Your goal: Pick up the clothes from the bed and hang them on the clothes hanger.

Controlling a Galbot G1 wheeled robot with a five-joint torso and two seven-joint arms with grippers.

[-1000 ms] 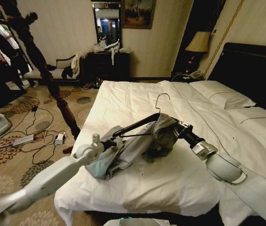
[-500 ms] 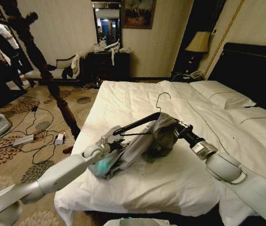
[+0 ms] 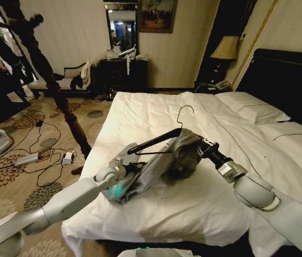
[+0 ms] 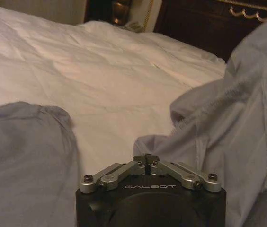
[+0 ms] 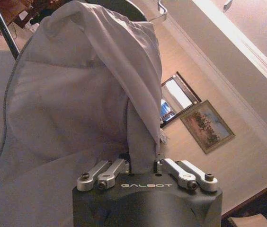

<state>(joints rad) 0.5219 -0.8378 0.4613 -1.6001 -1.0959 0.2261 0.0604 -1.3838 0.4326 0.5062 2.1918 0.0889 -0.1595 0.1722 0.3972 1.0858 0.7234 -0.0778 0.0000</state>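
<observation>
The light grey clothes (image 3: pixel 156 168) lie crumpled on the bed (image 3: pixel 156 110), near its front left. One end is draped over the black clothes hanger (image 3: pixel 151 143), whose wire hook (image 3: pixel 185 110) points up. My right gripper (image 3: pixel 196 143) is shut on the raised bunch of clothes at the hanger's end; in the right wrist view the fabric (image 5: pixel 76 94) sits between the right gripper (image 5: pixel 140 165) jaws. My left gripper (image 3: pixel 131 167) rests at the low part of the clothes. In the left wrist view the left gripper (image 4: pixel 146 158) is shut, with grey folds (image 4: pixel 247 94) beside it.
A tall brown slanted pole stand (image 3: pixel 60 91) rises left of the bed over cables and a power strip (image 3: pixel 28 158) on the carpet. A bench with garments (image 3: pixel 76 77) stands far back. Pillows (image 3: pixel 253 110), a dark headboard (image 3: pixel 285 80) and a lamp (image 3: pixel 225 48) are at the right.
My left gripper has moved right and down onto the low part of the clothes. The right arm, hanger and raised cloth have stayed put.
</observation>
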